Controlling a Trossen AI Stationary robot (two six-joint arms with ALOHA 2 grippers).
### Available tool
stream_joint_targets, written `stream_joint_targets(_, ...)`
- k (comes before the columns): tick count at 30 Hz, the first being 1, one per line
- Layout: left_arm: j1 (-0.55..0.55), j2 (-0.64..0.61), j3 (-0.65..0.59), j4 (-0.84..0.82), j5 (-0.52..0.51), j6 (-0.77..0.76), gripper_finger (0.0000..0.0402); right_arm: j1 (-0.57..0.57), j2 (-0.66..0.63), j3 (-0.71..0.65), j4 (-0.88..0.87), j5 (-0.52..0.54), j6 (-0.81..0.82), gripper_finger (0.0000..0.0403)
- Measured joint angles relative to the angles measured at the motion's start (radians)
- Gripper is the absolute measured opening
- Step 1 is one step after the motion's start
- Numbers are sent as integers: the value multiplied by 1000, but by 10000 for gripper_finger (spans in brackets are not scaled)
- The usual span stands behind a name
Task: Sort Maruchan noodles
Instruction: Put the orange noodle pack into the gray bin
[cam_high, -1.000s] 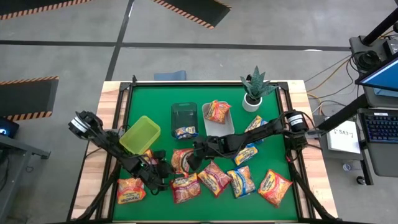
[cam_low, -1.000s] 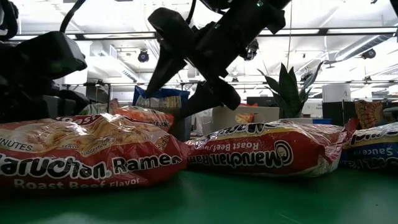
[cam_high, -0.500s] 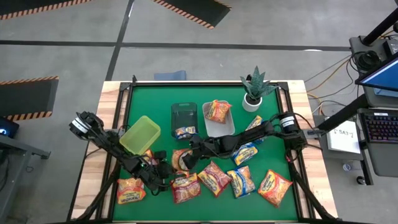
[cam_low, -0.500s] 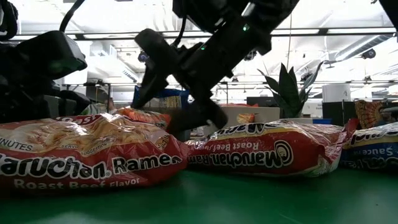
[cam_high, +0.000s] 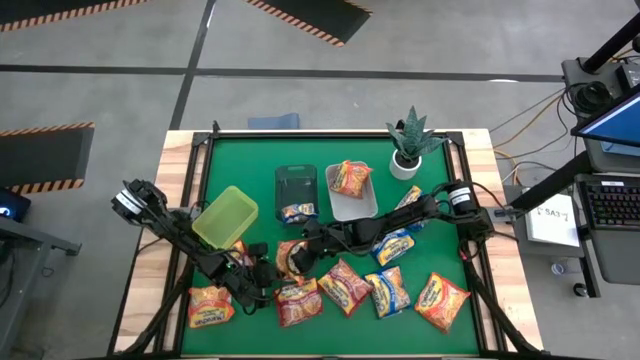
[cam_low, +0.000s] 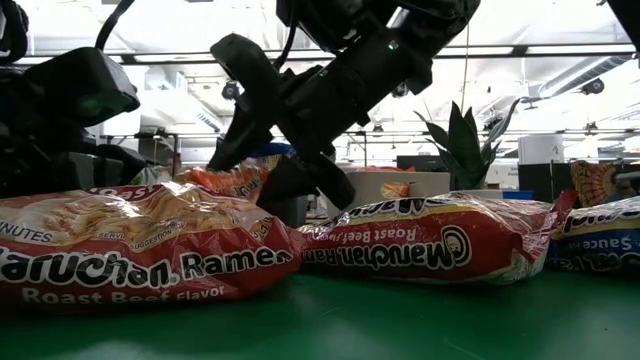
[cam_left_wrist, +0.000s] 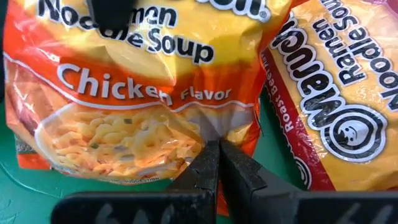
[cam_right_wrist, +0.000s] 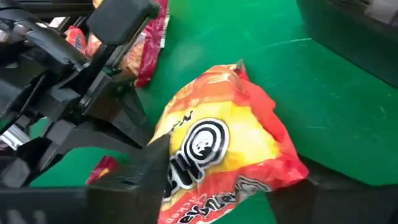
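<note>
R gripper (cam_high: 300, 254) closing on orange packet (cam_right_wrist: 221, 146), still on mat; L gripper (cam_left_wrist: 217, 163) pinched shut on chicken packet's (cam_left_wrist: 143, 93) edge.

An orange chicken-flavor packet (cam_right_wrist: 217, 155) sat tilted between the right pincer (cam_high: 300, 252) fingers, while red, orange and blue-and-yellow Maruchan noodles (cam_high: 345, 285) lay flat, scattered just beside and beyond it.

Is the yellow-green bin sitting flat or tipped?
Tipped. The yellow-green bin leans on the left arm at the table's left side, so its opening faces partly sideways. No packets show inside it.
</note>
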Motion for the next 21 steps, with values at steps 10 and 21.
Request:
stream_joint_targets(10,-2,-34,0,-8,-3,58,0,1,-42,-1,-16,-16,-80,112)
stream_joint_targets(21,-23,-213,1,-63,-7,135,0,9,-156,-1,-62,-7,-201,32)
